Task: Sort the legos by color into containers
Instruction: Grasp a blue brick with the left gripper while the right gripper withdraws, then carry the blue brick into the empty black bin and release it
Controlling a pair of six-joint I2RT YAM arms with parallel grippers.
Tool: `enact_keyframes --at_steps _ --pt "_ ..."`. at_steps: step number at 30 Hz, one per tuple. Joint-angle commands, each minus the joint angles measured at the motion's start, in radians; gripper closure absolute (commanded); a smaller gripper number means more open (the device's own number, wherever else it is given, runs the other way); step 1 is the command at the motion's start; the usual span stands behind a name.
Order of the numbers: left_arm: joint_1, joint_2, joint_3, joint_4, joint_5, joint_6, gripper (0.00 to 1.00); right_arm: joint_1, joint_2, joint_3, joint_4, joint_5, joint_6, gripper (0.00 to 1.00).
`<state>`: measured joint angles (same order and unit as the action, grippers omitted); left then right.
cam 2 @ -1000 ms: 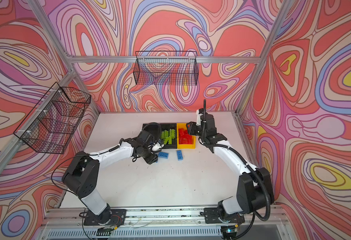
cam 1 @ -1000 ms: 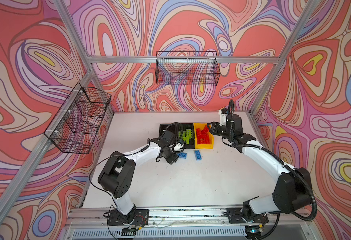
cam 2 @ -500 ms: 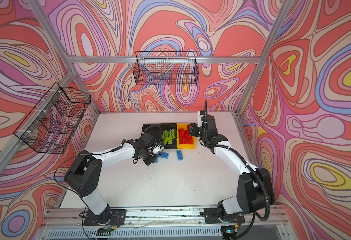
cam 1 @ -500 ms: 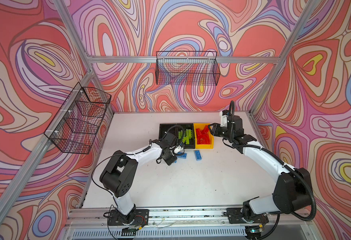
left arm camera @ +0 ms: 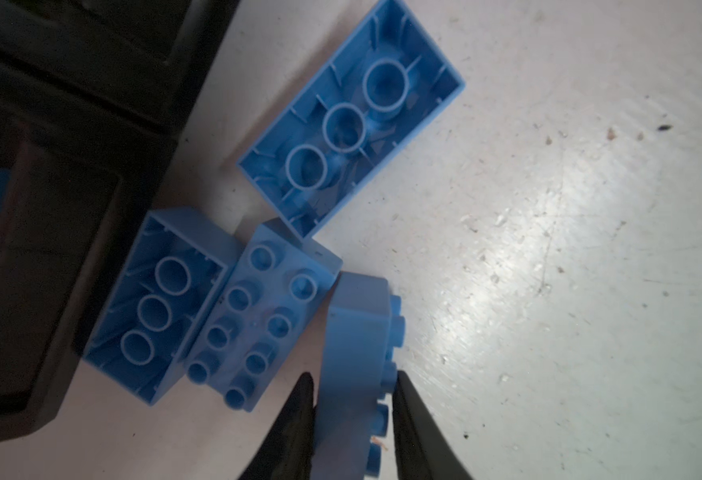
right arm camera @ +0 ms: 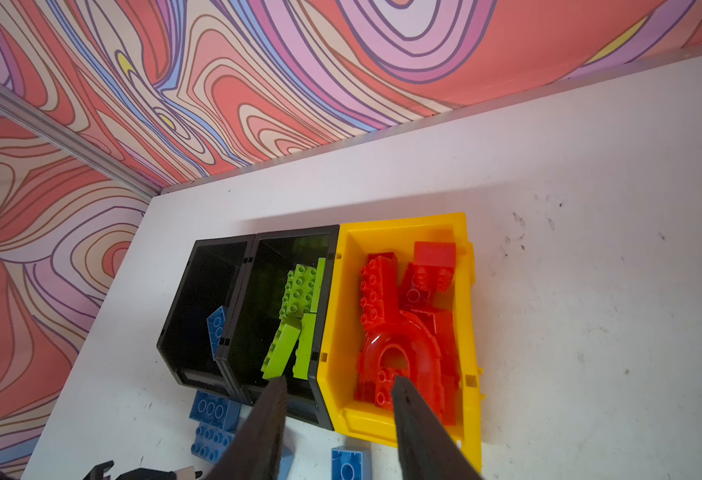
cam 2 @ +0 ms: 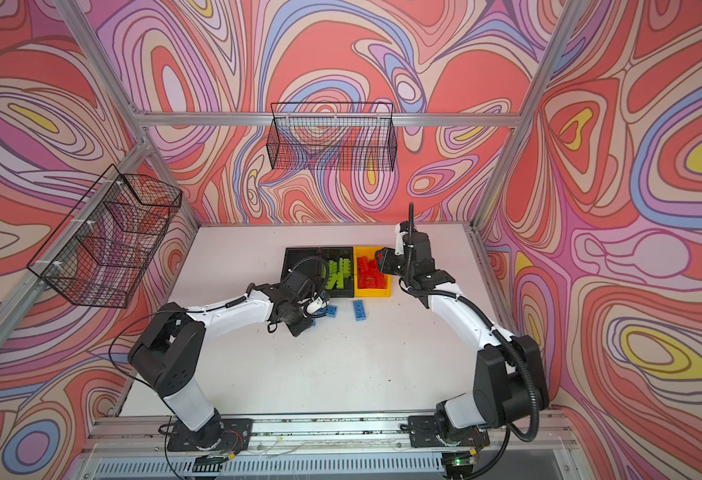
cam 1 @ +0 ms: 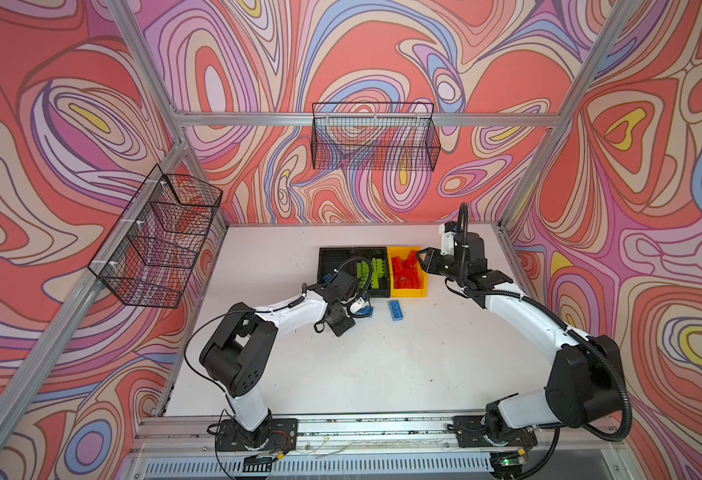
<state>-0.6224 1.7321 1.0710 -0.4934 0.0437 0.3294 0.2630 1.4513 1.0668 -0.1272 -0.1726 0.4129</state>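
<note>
My left gripper [left arm camera: 353, 390] is shut on a blue lego [left arm camera: 357, 332] standing on its side on the table, seen in a top view as left gripper [cam 1: 359, 305]. Three more blue legos lie close by: two upside down [left arm camera: 349, 120] [left arm camera: 158, 299] and one studs up [left arm camera: 257, 316]. The left black container [right arm camera: 199, 270] holds one blue lego [right arm camera: 216, 328]. Green legos [right arm camera: 299, 291] fill the middle black container [cam 1: 372, 251]. Red legos and the red arch [right arm camera: 399, 349] lie in the yellow container [right arm camera: 469, 291]. My right gripper [right arm camera: 338, 384] hangs open and empty above the containers' front edge.
A lone blue lego [cam 1: 396, 309] lies on the white table in front of the yellow container. Black wire baskets hang on the back wall [cam 1: 376, 141] and the left wall [cam 1: 162, 237]. Aluminium frame posts stand at the table's corners.
My left gripper has closed its fingers onto the blue lego beside the cluster. The right arm has barely moved.
</note>
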Motion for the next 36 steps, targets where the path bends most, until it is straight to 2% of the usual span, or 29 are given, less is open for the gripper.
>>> enact_keyframes --at_steps 1,5,12,18,22,24,26,29,36 --pt "-0.003 0.011 -0.003 -0.017 -0.011 -0.004 0.72 -0.005 -0.011 -0.013 -0.007 0.02 0.004 0.55" --pt "-0.003 -0.01 -0.01 -0.019 -0.016 -0.013 0.78 -0.007 -0.016 -0.018 -0.008 0.021 0.004 0.55" --pt "-0.001 -0.124 0.007 -0.043 0.006 -0.047 0.83 -0.006 -0.025 -0.017 -0.015 0.024 0.003 0.56" --pt "0.057 -0.163 0.118 -0.045 -0.005 -0.138 0.83 -0.007 -0.029 -0.022 -0.009 0.021 0.007 0.56" --pt "0.111 -0.095 0.252 -0.035 -0.047 -0.282 0.83 -0.006 -0.038 -0.027 -0.005 0.027 0.009 0.56" --pt "0.124 -0.028 0.34 -0.044 -0.108 -0.346 0.83 -0.007 -0.042 -0.032 0.0 0.027 0.012 0.56" --pt "0.14 0.043 0.417 -0.056 -0.123 -0.396 0.83 -0.007 -0.045 -0.039 0.007 0.025 0.018 0.56" --pt "0.161 0.152 0.541 -0.091 -0.146 -0.449 0.82 -0.008 -0.05 -0.041 0.005 0.024 0.019 0.56" --pt "0.188 0.315 0.647 -0.06 -0.134 -0.533 0.82 -0.012 -0.073 -0.06 0.011 0.031 0.024 0.56"
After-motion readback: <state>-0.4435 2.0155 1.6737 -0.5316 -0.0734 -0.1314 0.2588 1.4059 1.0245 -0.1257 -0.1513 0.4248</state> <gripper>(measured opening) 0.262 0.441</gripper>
